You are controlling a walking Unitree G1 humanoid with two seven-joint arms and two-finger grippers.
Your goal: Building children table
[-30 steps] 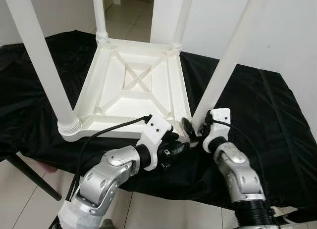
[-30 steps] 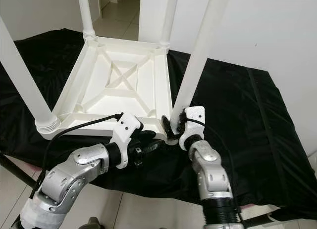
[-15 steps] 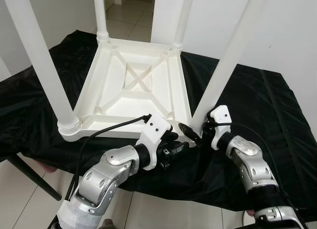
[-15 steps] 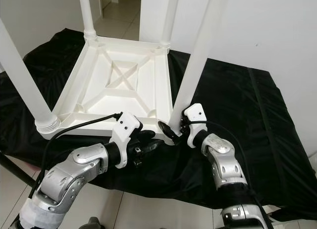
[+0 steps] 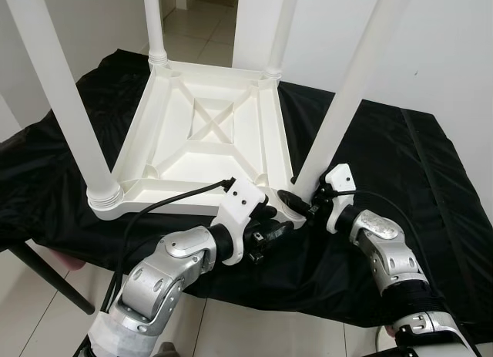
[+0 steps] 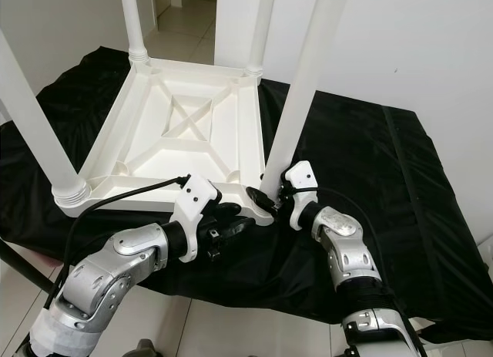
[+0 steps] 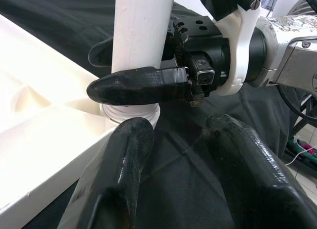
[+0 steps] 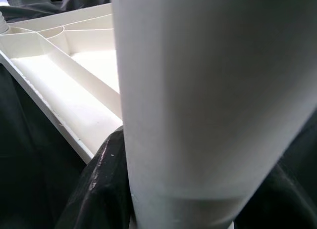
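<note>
My right jaws [image 5: 302, 205] clench the leg [image 5: 339, 102], left jaws [image 5: 271, 227] released; a skewed twist could cross-thread its socket.

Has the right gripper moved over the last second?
Yes. The right gripper has turned a little, fingers around the near-right table leg base; its forearm swung outward.

The scene is viewed from the head, forward and down. The table leg [image 7: 141, 41] is seen very near from each wrist camera, along that gripper's fingers, and is shared by all views.
</note>
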